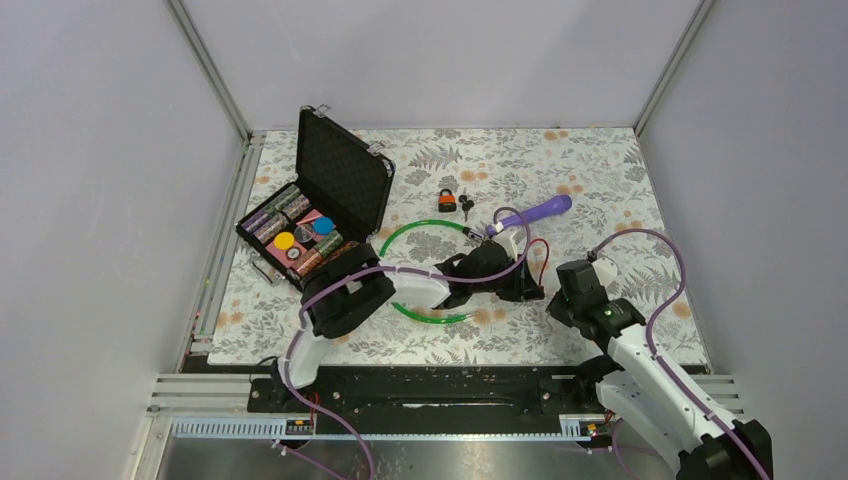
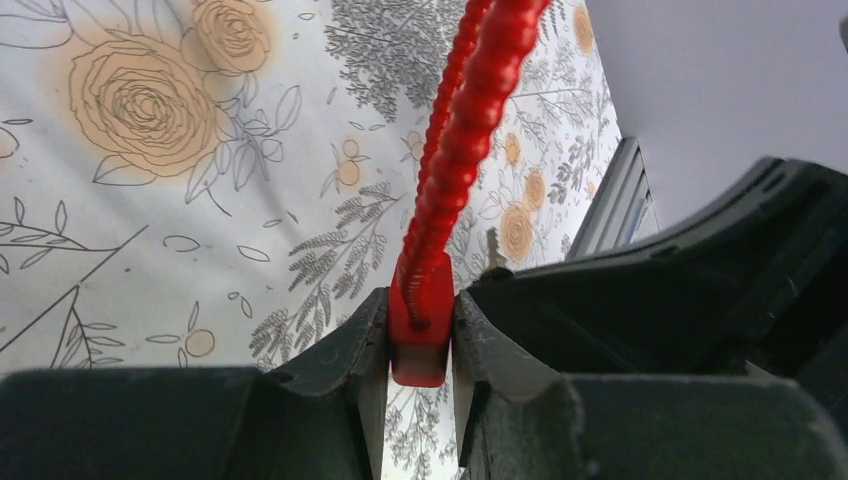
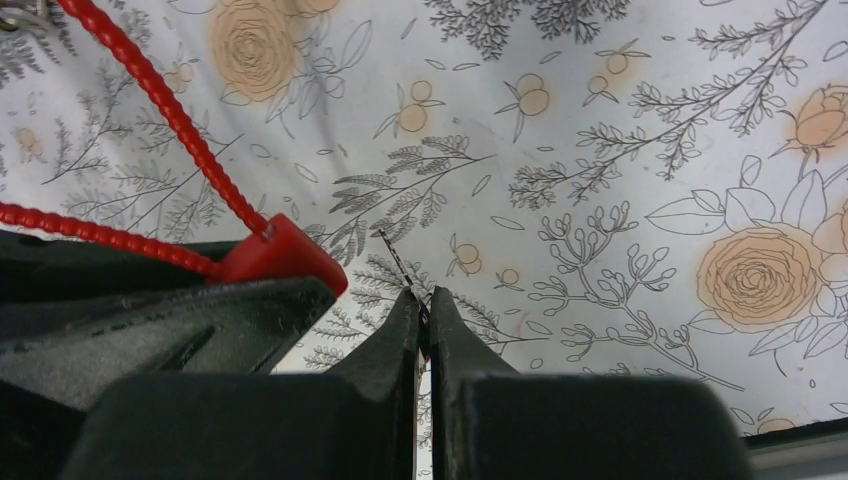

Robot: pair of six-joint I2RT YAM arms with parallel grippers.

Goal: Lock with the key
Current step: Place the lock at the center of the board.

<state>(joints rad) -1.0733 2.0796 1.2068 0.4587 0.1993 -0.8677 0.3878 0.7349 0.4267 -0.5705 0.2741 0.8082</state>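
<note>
Left gripper: nearly closed, clamped on the square head of a red beaded tie; strand ran up and away from the tips.
Right gripper: pressed fully together; thin dark sliver stood out at the tips, whether pinched could not be told.
Between the two: sat just beside each other, red head near the right tips.
Step in hand: judged as not yet on the lock; neither padlock nor keys touched.
Doing it well: best to free one gripper, pinch a key by its bow, steady the lock body with the other, then line up with the keyway before turning.
Padlock: lay well beyond both grippers, farther out on the floral cloth.
Keys: just beside the padlock.
Green hoop: lay between fingers and padlock.
</note>
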